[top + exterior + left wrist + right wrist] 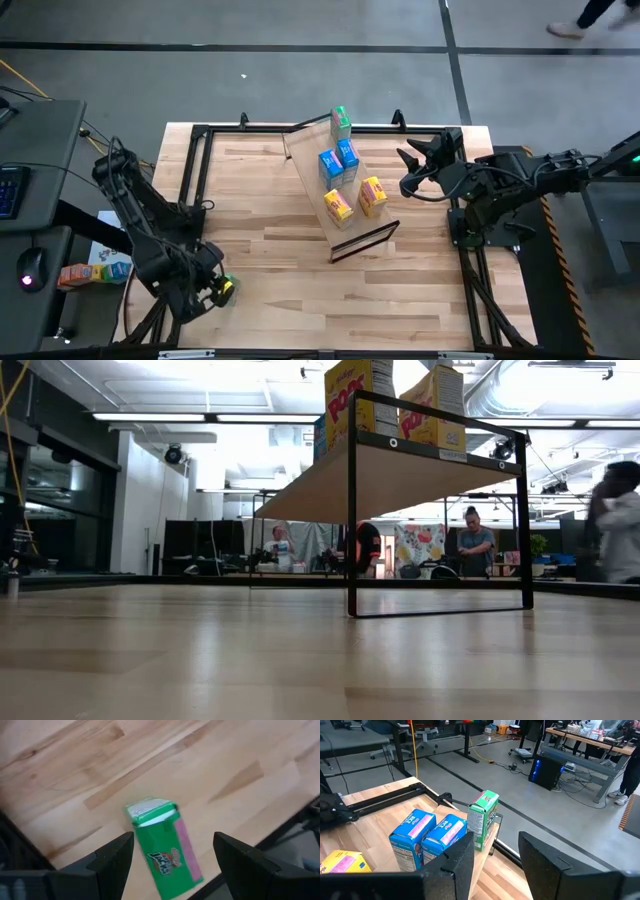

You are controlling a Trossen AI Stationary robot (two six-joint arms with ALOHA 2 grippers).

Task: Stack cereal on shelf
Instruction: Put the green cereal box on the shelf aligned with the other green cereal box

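A green cereal box (162, 851) lies flat on the tabletop near the table's near left corner (227, 288). My left gripper (172, 845) hangs over it, pointing steeply down, open, one finger on either side of the box and clear of it. On the tilted light-wood shelf (312, 195) stand a green box (341, 122), two blue boxes (338, 160) and two yellow boxes (355, 200). My right gripper (412, 168) waits raised by the table's right edge, open and with nothing in it (495, 865).
Black frame rails (200, 170) run along the table's edges, one of them close beside the lying green box. The shelf's dark wire frame (365, 240) stands at its near end. Small coloured boxes (95, 272) lie off the table on the left. People stand in the room beyond (475, 545).
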